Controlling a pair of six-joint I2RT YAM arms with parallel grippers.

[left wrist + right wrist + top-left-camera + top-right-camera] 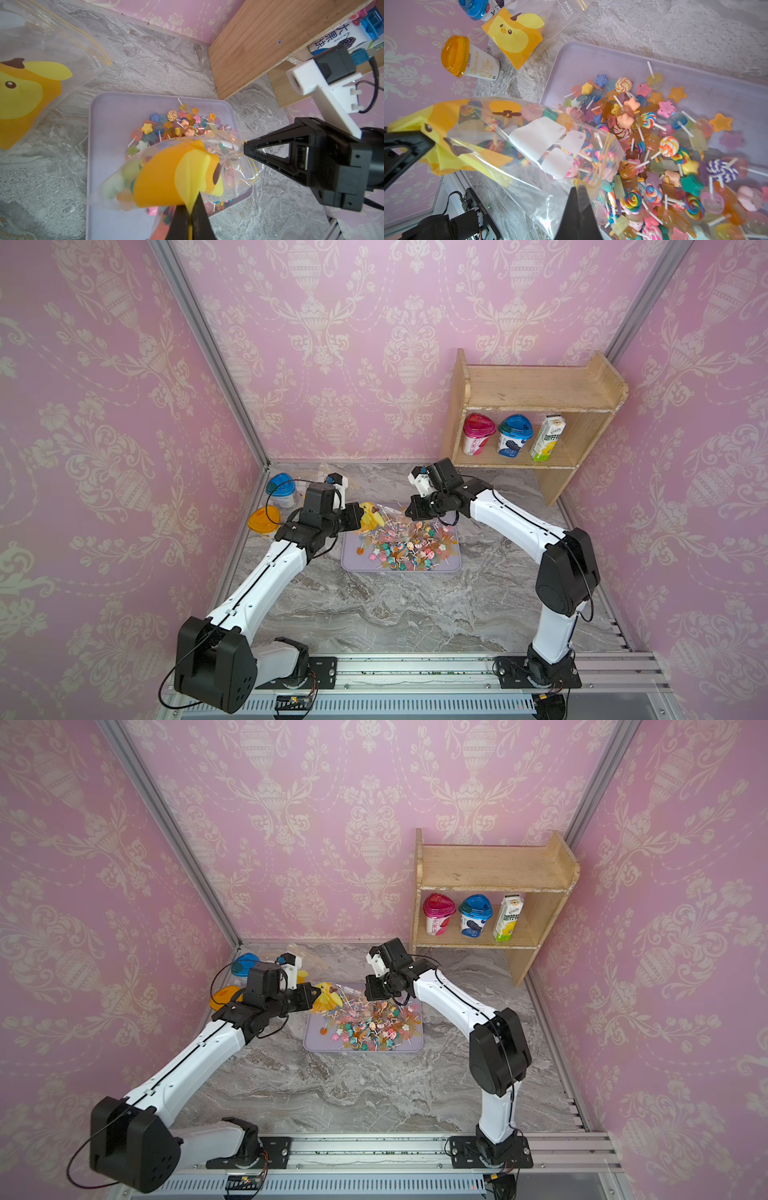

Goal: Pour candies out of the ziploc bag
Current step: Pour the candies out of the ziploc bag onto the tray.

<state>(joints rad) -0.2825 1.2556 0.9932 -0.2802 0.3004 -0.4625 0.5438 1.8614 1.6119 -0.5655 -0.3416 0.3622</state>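
**Fig.** The ziploc bag (529,145) hangs stretched between both arms above the lilac tray (108,124), its mouth toward the heap of candies (654,135) already on the tray; more candies lie inside.

The film is thin, limp and slippery. It is light apart from its loose, hard, shifting load, so it is best taken by its edges.

The left gripper (190,209) is clamped on the printed bottom end. The right gripper (579,190) pinches the zip-seal corner.

Both arms reach forward with elbows bent and wrists turned toward each other. How wide the mouth gapes is unclear.
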